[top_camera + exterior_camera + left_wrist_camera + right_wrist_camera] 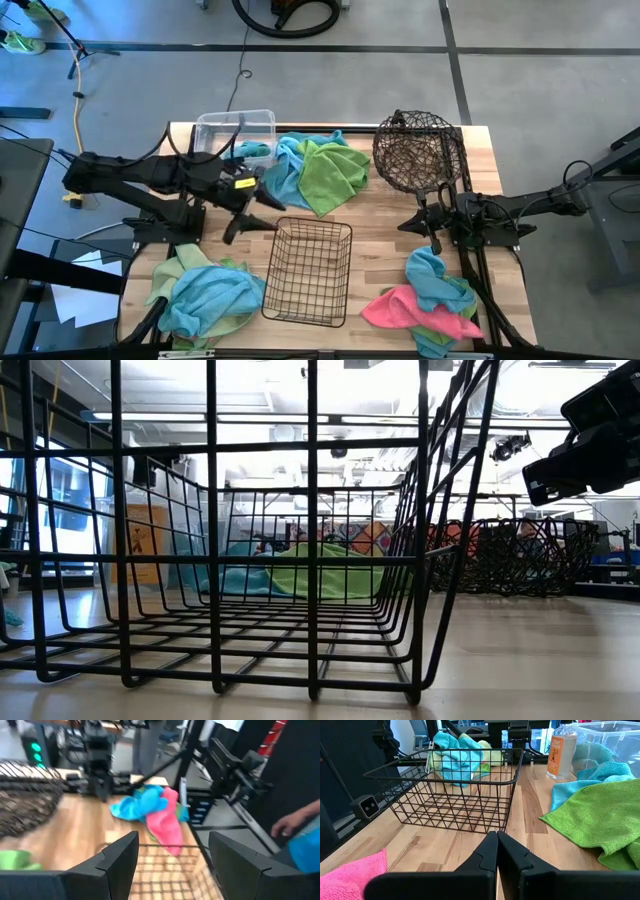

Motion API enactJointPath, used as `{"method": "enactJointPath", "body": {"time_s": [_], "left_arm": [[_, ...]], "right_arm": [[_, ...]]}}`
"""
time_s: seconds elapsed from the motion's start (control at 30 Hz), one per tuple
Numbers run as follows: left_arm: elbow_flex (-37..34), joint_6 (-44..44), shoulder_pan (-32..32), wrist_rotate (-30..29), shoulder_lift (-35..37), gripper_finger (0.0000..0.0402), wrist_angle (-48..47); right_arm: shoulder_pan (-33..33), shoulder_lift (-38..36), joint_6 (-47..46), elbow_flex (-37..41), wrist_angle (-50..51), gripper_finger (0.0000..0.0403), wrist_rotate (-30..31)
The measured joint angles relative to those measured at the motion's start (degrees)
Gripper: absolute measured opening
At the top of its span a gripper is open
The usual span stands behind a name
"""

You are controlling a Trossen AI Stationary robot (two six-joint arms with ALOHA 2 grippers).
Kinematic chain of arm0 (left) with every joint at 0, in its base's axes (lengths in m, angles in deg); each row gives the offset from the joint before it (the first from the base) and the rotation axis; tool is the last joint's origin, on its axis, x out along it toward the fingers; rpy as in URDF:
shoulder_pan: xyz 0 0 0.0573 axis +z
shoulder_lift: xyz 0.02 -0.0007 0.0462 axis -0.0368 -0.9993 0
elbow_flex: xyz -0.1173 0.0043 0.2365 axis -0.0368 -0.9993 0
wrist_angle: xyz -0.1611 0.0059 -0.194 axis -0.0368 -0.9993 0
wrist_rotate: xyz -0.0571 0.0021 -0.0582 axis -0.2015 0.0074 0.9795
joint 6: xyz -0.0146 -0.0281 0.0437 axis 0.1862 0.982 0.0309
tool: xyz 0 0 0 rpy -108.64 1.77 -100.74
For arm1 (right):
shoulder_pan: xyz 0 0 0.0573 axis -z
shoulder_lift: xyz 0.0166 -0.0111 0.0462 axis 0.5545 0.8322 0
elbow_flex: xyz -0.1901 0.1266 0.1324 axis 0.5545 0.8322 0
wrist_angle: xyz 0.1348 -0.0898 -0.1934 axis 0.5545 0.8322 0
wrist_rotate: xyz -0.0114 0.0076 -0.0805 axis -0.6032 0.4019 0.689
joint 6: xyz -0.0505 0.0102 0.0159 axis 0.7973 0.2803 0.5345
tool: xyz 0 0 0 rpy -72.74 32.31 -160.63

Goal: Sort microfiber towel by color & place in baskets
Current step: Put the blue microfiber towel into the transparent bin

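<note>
The towels lie in three heaps on the wooden table [390, 225]. The middle heap [310, 170] sits at the far side of the table, blue cloths with a lime green one spread on top, and a separate blue cloth lies in the clear plastic bin [235, 130] just beside it. A second heap [205, 290], blue over pale green, lies at the near left corner. The third heap [430, 300], blue and pink with a little green at the edge, lies at the near right corner.

The black wire basket [308, 270] stands between the two near heaps, and nothing shows inside it. The round woven basket [418, 150] stands at the far right, just beside the middle heap, and looks bare inside too.

The left gripper [250, 215] hangs over the table between the clear bin and the wire basket, close to the edge of the middle heap. Its two fingers [117, 857] stand partly open with nothing between them. In the left wrist view the pink and blue heap shows beyond the wire basket's rim.

The right gripper [432, 235] hovers above the table, between the round basket and the pink and blue heap. Its fingers [485, 855] are pressed together, holding nothing. In the right wrist view an orange bottle [558, 755] stands on the table beside the clear bin.
</note>
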Motion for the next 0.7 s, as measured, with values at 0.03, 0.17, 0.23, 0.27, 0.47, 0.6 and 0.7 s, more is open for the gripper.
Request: {"method": "enactJointPath", "body": {"time_s": [0.03,0.17,0.23,0.27,0.47,0.6,0.7], "left_arm": [[0.0,0.62,-1.21,-0.18,0.09,0.0229,-0.93],[0.0,3.41,-8.2,-3.06,-0.89,0.0229,-4.2],[0.0,4.87,-12.93,-6.49,-2.12,0.0229,-5.85],[0.0,5.57,-15.31,-7.95,-2.82,0.0229,-6.46],[0.0,12.27,-29.88,-17.01,-8.64,0.0229,-6.95],[0.0,17.72,-37.27,-18.16,-13.33,0.0229,-7.83],[0.0,22.8,-41.26,-18.14,-16.71,0.0229,-11.53]], "right_arm": [[0.0,-0.02,0.01,0.0,-0.02,0.0,-0.01],[0.0,0.0,0.0,0.0,0.0,0.0,-0.02],[0.01,-0.02,0.01,0.0,0.0,0.0,-0.01],[0.01,-0.01,0.0,0.02,0.0,0.0,-0.01],[0.01,-0.01,0.01,0.01,-0.02,0.0,0.0],[0.02,-0.02,0.0,0.01,0.0,0.0,-0.01],[0.02,-0.02,0.02,0.02,0.0,0.0,0.0]]}}
